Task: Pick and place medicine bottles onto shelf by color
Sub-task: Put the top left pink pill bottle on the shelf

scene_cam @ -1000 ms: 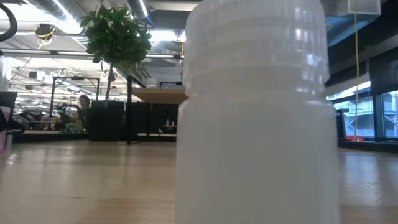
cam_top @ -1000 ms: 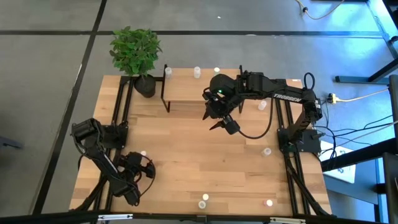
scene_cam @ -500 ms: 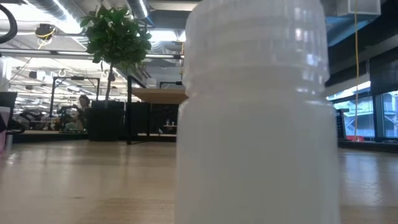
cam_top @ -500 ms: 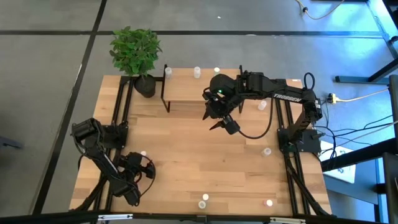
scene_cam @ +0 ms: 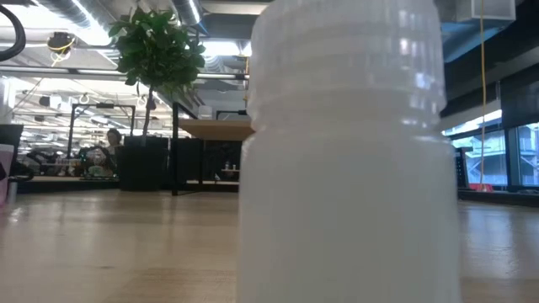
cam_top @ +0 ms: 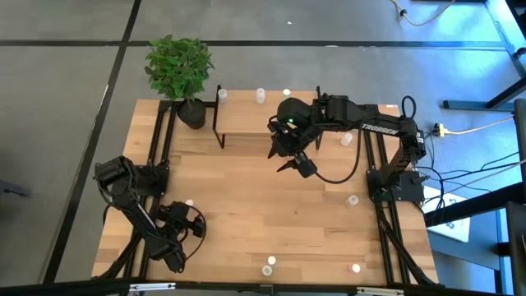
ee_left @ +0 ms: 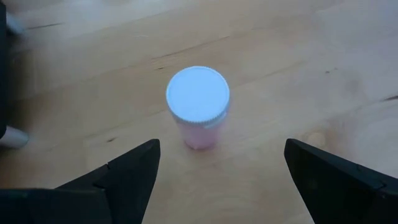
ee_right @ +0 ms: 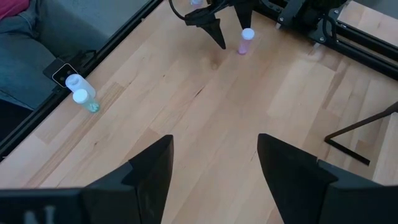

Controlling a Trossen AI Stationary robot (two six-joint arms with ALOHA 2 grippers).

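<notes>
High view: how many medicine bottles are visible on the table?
9 medicine bottles: three at the far edge, two near the right arm's base, one by the left tool, three at the near edge. The right arm may hide others.

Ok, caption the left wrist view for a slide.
Open left gripper poised over an upright white-capped bottle on the table.

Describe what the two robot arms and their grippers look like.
Both arms are black, jointed and glossy. The right arm carries white lettering along its upper link, a small green light near its wrist, and a black cable looping beneath it. The right gripper ends in two pointed, wedge-shaped black fingers, and so does the left gripper. The left arm shows no readable markings.
</notes>
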